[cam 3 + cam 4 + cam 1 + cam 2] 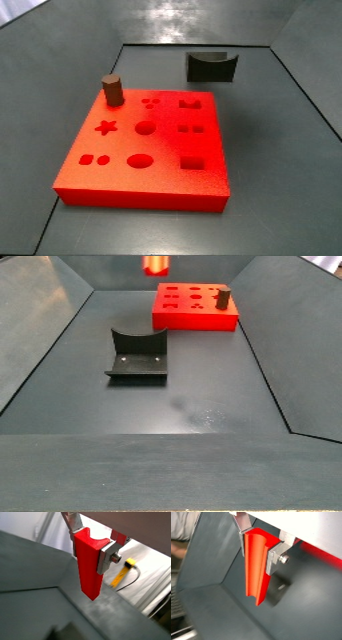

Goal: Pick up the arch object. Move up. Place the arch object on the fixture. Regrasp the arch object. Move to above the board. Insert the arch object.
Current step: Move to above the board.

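- While the gripper (93, 543) hangs high over the tabletop (201, 396), its jaws pinch the arch (89, 564) near its upper end, the bar pointing down in both wrist views (255, 564).
- Only the arch's tip (155, 265) shows in a side view, above the board (195, 308).
- Board (154, 145) with brown peg (112, 90) and fixture (211, 66) sit apart; fixture (138, 354) bare.
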